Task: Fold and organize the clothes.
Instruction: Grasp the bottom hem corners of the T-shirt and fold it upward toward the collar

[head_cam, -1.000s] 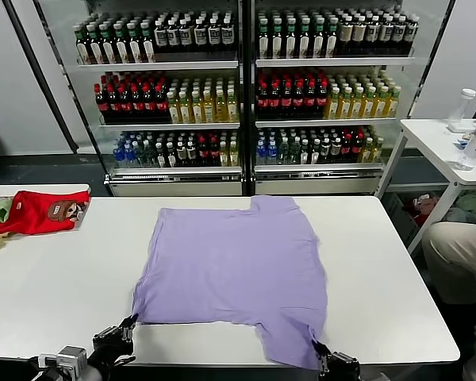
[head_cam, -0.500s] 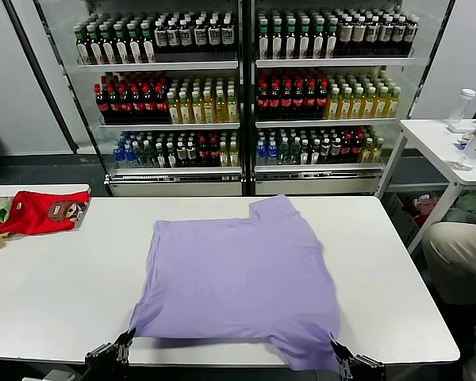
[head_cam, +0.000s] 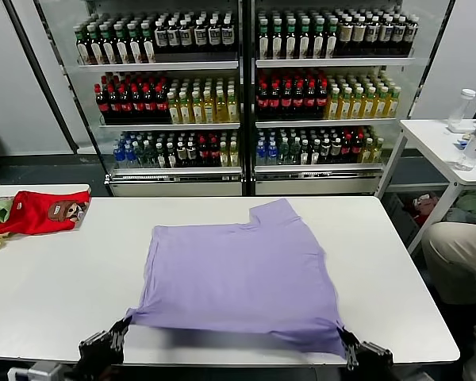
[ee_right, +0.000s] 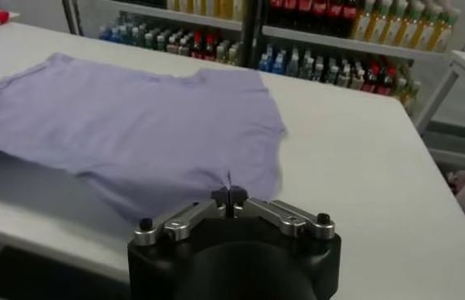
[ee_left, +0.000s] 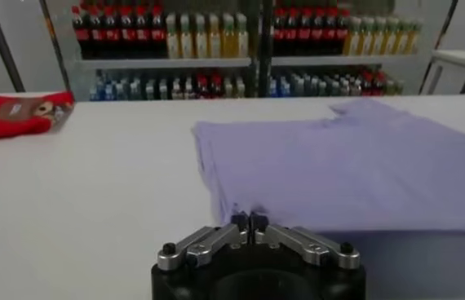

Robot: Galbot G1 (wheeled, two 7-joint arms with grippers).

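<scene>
The T-shirt (head_cam: 239, 278) lies spread on the white table (head_cam: 55, 278), its near edge lifted off the surface. The left gripper (head_cam: 116, 332) pinches the near left corner and the right gripper (head_cam: 345, 340) pinches the near right corner, both at the table's front edge.

Left hand (head_cam: 120, 327) low at near left, fingers pinched closed. Right hand (head_cam: 345, 336) low at near right, likewise closed.

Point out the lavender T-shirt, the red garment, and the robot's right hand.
Lavender short-sleeved T-shirt (head_cam: 238, 274): head view, middle of its plain back.
Red garment with a brown cartoon patch (head_cam: 36, 214): head view, its red cloth.
Right hand (ee_right: 229, 194): right wrist view, between its fingertips, shut on the shirt's corner.
</scene>
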